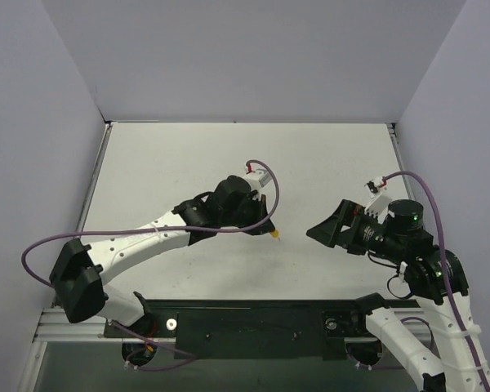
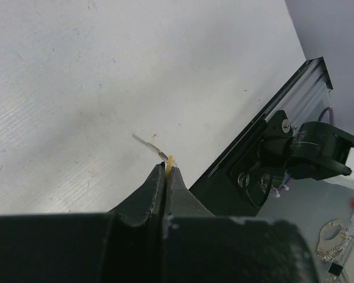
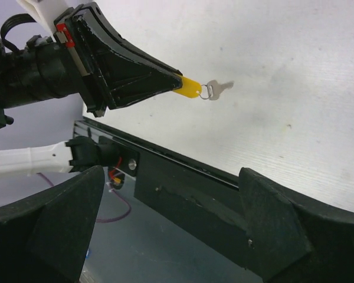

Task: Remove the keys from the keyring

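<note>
A black rail (image 1: 245,327) runs along the near edge of the table. Just beyond it the right tool (image 3: 171,174) is spread wide and holds nothing. It faces the left tool (image 3: 176,82) and stands well apart from it. The left tool is pressed together, pinching the yellow keyring (image 3: 189,88) by one end. The small silver key (image 3: 219,88) is attached at the keyring's free end. The white table (image 1: 229,155) stretches away behind them.
</note>
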Robot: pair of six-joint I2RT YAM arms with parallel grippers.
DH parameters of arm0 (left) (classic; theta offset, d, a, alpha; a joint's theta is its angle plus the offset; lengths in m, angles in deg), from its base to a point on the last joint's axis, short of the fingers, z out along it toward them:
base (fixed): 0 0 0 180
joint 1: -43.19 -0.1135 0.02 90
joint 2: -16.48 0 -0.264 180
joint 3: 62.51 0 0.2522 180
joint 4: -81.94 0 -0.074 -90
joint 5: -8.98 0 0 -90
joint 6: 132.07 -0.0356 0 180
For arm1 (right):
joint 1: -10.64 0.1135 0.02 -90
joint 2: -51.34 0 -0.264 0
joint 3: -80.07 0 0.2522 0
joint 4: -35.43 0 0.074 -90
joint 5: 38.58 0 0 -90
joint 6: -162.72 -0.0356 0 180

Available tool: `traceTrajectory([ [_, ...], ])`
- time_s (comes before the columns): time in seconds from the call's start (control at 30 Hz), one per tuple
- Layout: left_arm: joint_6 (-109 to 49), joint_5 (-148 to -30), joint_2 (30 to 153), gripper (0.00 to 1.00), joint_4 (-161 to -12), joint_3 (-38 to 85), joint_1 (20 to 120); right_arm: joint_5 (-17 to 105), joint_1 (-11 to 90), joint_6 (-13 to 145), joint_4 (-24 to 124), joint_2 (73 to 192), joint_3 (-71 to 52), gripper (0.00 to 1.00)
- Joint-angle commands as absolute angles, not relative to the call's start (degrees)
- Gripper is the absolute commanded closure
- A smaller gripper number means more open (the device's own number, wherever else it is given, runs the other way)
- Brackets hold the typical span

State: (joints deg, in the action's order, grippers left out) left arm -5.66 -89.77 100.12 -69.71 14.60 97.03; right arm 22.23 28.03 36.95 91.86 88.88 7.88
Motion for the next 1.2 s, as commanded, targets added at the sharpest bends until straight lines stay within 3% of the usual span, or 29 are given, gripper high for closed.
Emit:
traceTrajectory([
  [0.0, -7.88, -87.7, 94.1, 1.0, -60.41, 20.67, 97.68, 17.5, 28.4, 33.18, 84.71, 88.08, 4.09, 0.09],
  [0.47, -0.5, -88.49, 78.19, 1.0, -62.33, 21.65, 98.47, 13.97, 28.66, 11.03, 58.34, 84.22, 9.09, 0.17],
  [0.73, 3.99, -89.89, 70.19, 1.0, -70.4, 17.35, 98.47, 21.44, 32.87, 6.81, 57.89, 84.39, 9.09, 0.21],
  [1.17, 7.59, -93.06, 62.45, 1.0, -87.29, 9.96, 98.56, 39.45, 57.3, 4.96, 49.72, 86.15, 11.64, 0.24],
])
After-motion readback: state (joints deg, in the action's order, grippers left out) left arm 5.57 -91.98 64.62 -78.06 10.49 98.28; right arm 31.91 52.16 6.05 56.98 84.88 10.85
